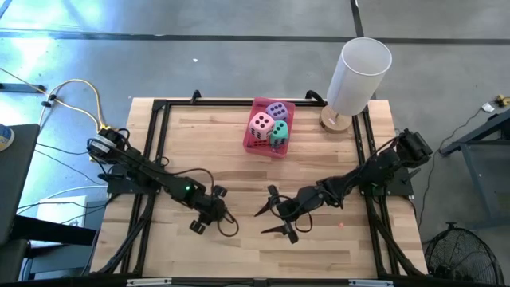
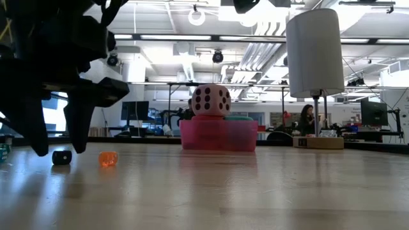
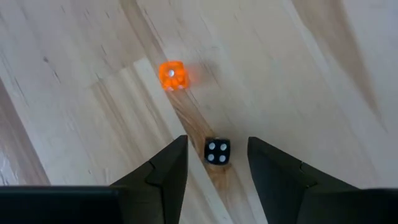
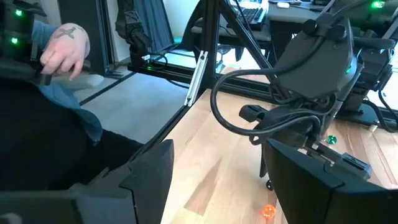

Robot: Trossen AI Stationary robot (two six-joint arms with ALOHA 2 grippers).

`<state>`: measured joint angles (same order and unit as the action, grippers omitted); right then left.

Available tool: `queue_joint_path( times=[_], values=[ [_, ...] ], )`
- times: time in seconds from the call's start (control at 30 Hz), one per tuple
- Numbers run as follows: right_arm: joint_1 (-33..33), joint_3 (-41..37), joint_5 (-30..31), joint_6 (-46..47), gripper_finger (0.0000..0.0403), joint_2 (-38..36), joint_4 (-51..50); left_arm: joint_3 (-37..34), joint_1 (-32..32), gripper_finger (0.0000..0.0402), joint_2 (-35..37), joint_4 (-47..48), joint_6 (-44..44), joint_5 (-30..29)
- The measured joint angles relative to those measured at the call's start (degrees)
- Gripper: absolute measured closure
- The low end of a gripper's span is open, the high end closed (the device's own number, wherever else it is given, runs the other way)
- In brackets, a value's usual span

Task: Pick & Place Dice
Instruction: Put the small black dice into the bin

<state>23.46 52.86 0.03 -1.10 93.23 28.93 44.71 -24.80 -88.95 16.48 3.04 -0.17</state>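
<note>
The pink translucent tray (image 1: 255, 145) stands at the table's far middle. It holds the pink die (image 1: 260, 124), the purple die (image 1: 276, 110) and the teal die (image 1: 279, 132); the pink die (image 2: 211, 100) stands highest. The red die is hidden or out of view. My left gripper (image 3: 217, 141) is open near the table's near edge, left of centre (image 1: 212, 220). Its fingers stand on either side of a tiny black cube (image 3: 217, 151) with white pips, without touching it. A tiny orange cube (image 3: 172, 75) lies just beyond. My right gripper (image 1: 263, 222) is open over bare wood, right of the left one.
A tall white cylinder (image 1: 358, 73) on a round wooden base stands at the far right corner, next to the tray. A black frame (image 1: 159, 143) borders the table. A person's hand (image 4: 62, 46) shows beyond the table in the right wrist view. A green bead (image 4: 331, 140) lies behind the left arm.
</note>
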Motion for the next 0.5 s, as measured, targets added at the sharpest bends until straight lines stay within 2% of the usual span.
queue_joint_path(
  times=[0.5],
  values=[
    [0.0, 0.0, 0.0, 0.0, 0.016, 0.0, 0.0, -0.7, 0.0, 0.0259, 0.0, -0.2, -2.6, -0.1]
  ],
)
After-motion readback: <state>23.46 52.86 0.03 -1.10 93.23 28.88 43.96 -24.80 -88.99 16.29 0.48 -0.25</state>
